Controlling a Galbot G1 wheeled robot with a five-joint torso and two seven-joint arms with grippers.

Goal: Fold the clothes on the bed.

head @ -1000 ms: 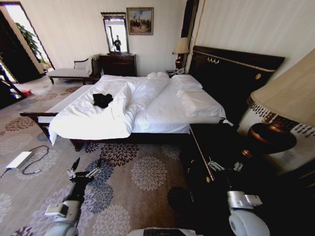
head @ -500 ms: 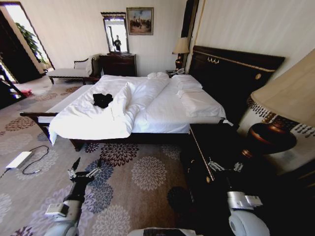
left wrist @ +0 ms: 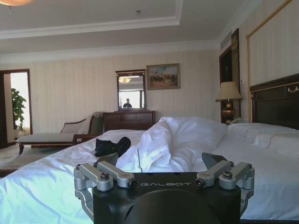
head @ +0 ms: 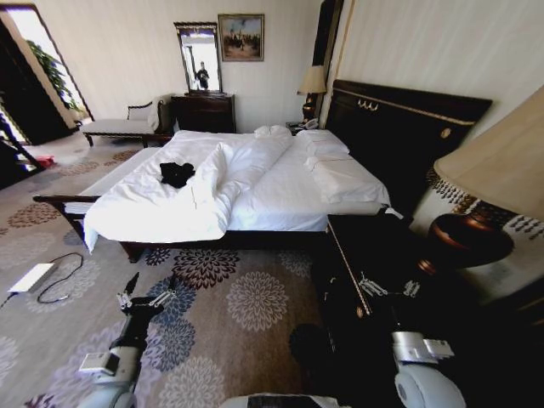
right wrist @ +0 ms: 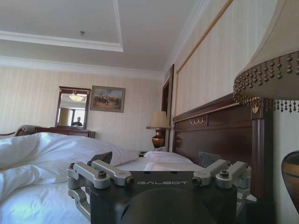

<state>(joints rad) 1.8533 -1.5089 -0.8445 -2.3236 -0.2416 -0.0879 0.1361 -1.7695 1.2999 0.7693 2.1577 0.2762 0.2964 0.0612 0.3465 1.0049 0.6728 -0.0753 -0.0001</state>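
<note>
Left gripper (head: 148,291), low over the patterned carpet (head: 246,297) near the foot of the bed (head: 280,200): fingers (head: 130,283) spread wide and released, grasping nothing and touching nothing. In the left wrist view the same gripper (left wrist: 164,163) shows both fingers (left wrist: 106,160) parted, with the white duvet (left wrist: 177,140) beyond them.

The clothes (head: 177,173), a crumpled black heap, lie on the duvet (head: 170,208) well ahead of the left fingers, toward the far side of the bed and just beside a raised fold of bedding. In the left wrist view the heap (left wrist: 112,146) sits beyond the left fingers, apart from them.

Pillows (head: 336,174) lie at the head of the bed, against the dark headboard (head: 399,127).

Right gripper (head: 389,286), held over a dark nightstand (head: 374,255) beside the bed: fingers (head: 369,285) open and released, holding nothing. In the right wrist view this gripper (right wrist: 161,161) shows its fingers (right wrist: 102,157) apart, with the headboard (right wrist: 215,135) and a fringed lampshade (right wrist: 268,60) to one side.
</note>
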